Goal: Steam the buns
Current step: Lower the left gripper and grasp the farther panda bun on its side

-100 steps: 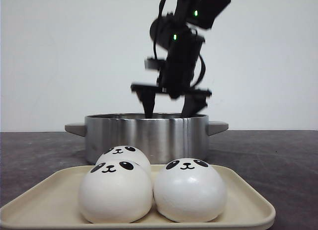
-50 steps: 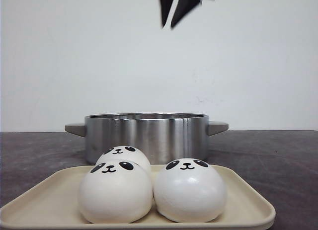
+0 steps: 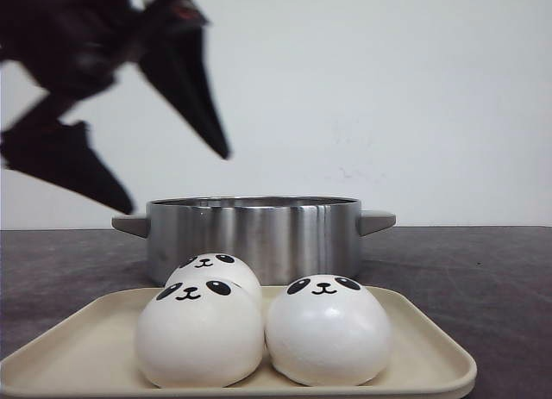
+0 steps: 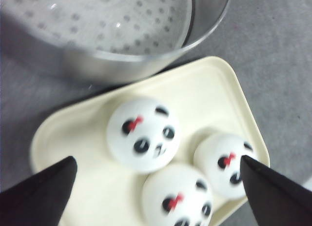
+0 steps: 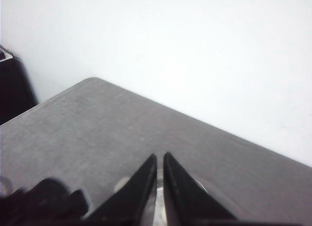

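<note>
the left gripper (image 4: 156,187), jaws spread wide and empty, hangs above three round white panda-faced buns (image 4: 144,133) on the cream plastic tray (image 4: 209,89) beside the steel steamer pot (image 4: 146,65), likely next descending to grasp one.

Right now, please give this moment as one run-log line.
left gripper: open, above tray | right gripper: nearly shut, empty | buns: three on tray | pot: behind tray

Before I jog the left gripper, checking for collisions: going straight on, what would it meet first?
Probably the buns on the tray: the open left gripper points down at them, nothing between. Depth is unclear.
</note>
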Controlling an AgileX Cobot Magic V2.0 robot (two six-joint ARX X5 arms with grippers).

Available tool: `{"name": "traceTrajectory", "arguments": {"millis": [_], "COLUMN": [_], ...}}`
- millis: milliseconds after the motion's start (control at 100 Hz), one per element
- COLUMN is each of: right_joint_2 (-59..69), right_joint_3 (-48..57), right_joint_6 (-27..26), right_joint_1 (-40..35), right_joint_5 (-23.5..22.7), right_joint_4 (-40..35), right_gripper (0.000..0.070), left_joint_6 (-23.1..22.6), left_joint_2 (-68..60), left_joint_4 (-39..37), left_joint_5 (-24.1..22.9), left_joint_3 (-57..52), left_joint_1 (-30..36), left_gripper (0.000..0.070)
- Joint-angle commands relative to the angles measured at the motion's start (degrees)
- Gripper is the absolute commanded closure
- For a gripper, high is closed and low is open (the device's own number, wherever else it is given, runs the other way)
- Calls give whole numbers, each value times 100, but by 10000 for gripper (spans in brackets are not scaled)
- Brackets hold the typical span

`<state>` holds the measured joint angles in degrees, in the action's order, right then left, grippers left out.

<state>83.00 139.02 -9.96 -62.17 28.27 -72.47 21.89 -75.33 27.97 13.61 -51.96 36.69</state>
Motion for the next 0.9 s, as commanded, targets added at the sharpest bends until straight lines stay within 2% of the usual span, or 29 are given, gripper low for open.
{"name": "traceTrajectory", "arguments": {"millis": [0,220,380,480,550,590,650,710,720,890], "right_joint_2": [72,-313,-518,-605,-636,-636,-636,-629,-629,-619], "right_joint_3": [96,85,79,79,79,79,79,79,79,28], "right_joint_6": [-299,-793,-901,-916,-911,-911,-911,-909,-909,-887], "right_joint_1": [-238,-588,-756,-793,-793,-793,-793,-793,-793,-793], "right_joint_5": [260,1163,1266,1285,1394,1416,1421,1421,1421,1423], "right_joint_4": [-157,-903,-903,-903,-903,-903,-903,-903,-903,-903], "right_gripper": [683,683,683,683,683,683,683,683,683,683], "left_joint_6": [33,72,72,72,72,68,68,59,52,-105], "left_joint_2": [-468,-1593,-2055,-2245,-2341,-2380,-2398,-2398,-2396,-2026], "left_joint_4": [33,466,341,308,304,308,343,356,356,522], "left_joint_5": [-33,-33,-33,-33,-33,-35,-87,-122,-122,-103], "left_joint_3": [-299,-870,-874,-874,-874,-874,-874,-874,-874,-994], "left_joint_1": [61,61,74,74,74,74,74,74,74,81], "left_gripper": [35,51,154,177,247,319,471,683,700,690]}}
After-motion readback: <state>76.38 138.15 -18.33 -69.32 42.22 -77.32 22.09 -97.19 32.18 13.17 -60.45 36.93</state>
